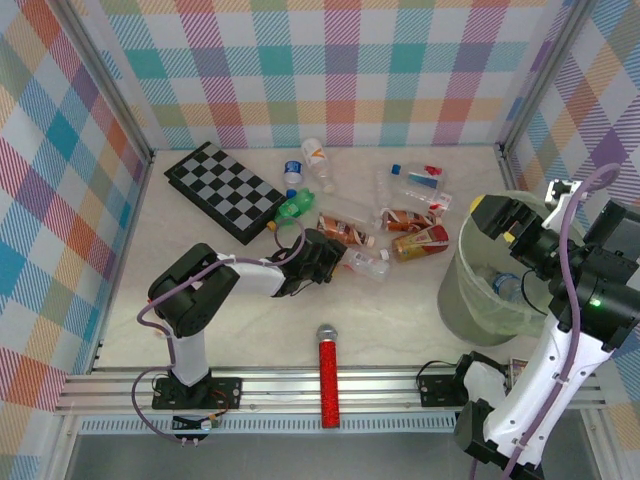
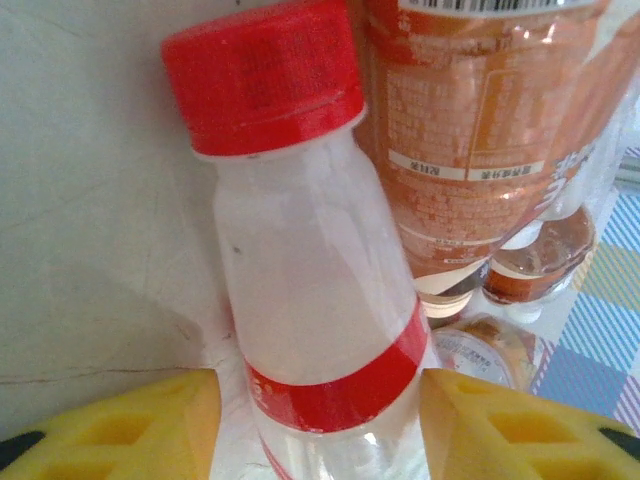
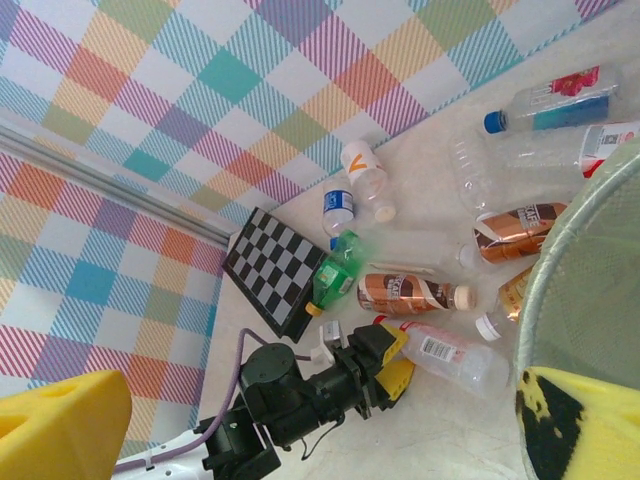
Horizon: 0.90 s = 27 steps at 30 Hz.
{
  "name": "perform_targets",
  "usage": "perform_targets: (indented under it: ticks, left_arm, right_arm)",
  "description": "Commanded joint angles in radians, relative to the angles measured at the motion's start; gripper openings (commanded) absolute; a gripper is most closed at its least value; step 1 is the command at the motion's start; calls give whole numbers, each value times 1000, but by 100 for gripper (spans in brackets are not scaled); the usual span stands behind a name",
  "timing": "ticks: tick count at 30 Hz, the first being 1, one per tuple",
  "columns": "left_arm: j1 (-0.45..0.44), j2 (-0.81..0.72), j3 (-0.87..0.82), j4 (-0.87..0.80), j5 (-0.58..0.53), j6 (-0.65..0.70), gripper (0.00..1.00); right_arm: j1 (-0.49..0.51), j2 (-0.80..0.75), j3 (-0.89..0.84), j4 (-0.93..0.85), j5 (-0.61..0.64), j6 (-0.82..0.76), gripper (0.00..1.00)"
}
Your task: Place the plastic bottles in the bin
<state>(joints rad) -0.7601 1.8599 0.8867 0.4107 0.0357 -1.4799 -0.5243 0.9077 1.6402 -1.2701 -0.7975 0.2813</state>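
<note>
Item 1. Left gripper [image 2: 320,400]: 2 yellow fingers [image 2: 130,425] part-way in, 1 on each side of the red-capped clear bottle [image 2: 300,280] lying on the table [image 1: 250,330]; actual contact cannot be told.
Item 2. Brown-labelled bottle [image 2: 470,130]: touching the clear bottle's far side.
Item 3. Remaining bottles [image 1: 405,200]: loose cluster beyond, between the checkerboard [image 1: 225,190] and the bin [image 1: 465,300].
Item 4. Bin: front right; 1 blue-labelled bottle [image 1: 507,287] inside.
Item 5. Right gripper [image 1: 490,212]: over the bin rim, spread wide, holding nothing.
</note>
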Motion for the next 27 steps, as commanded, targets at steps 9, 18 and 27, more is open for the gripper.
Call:
perform_targets:
  ticks: [9, 18, 27]
  left_arm:
    - [-15, 17, 26, -94, -36, 18, 42]
    - [-15, -163, -2, -200, -72, 126, 42]
    - [-16, -143, 11, -209, -39, 155, 83]
  right_arm:
    - [-7, -24, -62, 52, -62, -3, 97]
    - [-3, -12, -40, 97, -138, 21, 94]
    - [115, -2, -89, 187, -77, 69, 92]
